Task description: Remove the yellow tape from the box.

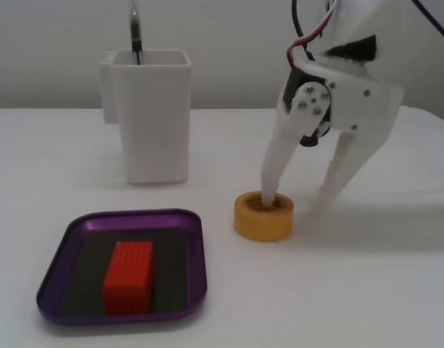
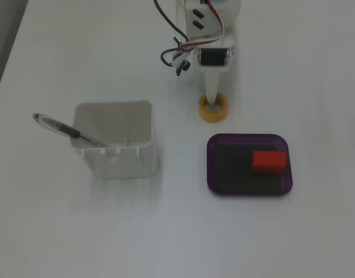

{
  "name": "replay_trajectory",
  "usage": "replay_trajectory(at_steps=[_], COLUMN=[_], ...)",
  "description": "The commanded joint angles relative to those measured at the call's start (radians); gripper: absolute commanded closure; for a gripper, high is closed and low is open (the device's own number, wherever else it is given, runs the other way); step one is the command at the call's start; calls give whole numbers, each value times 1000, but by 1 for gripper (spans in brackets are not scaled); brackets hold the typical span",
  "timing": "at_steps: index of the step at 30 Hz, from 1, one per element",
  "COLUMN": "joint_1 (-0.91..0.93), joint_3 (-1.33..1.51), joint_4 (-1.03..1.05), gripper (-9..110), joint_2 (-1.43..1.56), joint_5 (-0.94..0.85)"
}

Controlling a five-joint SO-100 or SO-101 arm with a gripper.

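Observation:
The yellow tape (image 1: 261, 221) lies flat on the white table, just right of the box in a fixed view, outside its rim. It also shows above the box in another fixed view (image 2: 223, 111). The box (image 1: 88, 272) is a shallow purple tray with a dark floor (image 2: 229, 168). My gripper (image 1: 295, 203) is open and points down. Its left finger (image 1: 272, 174) stands in the tape's hollow core. Its right finger rests on the table, apart from the tape's outer wall. Seen from above, one finger (image 2: 212, 95) reaches into the core and the other is hidden under the arm.
A red ribbed block (image 1: 129, 275) lies inside the box (image 2: 269, 161). A tall white square container (image 1: 153, 116) holding a pen (image 1: 136, 32) stands behind the box; from above the container (image 2: 116, 145) is left of it, with the pen (image 2: 67, 130) leaning out.

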Motion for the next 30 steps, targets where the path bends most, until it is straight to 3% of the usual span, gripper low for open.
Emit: replay_trajectory(at_steps=[1, 8, 22, 30], joint_1=[2, 2, 2, 2], joint_3=[-48, 31, 847, 942], joint_4=[92, 209, 118, 112], gripper=[83, 82, 82, 83], joint_2=[227, 713, 1563, 1509], joint_5=[-8, -38, -43, -37])
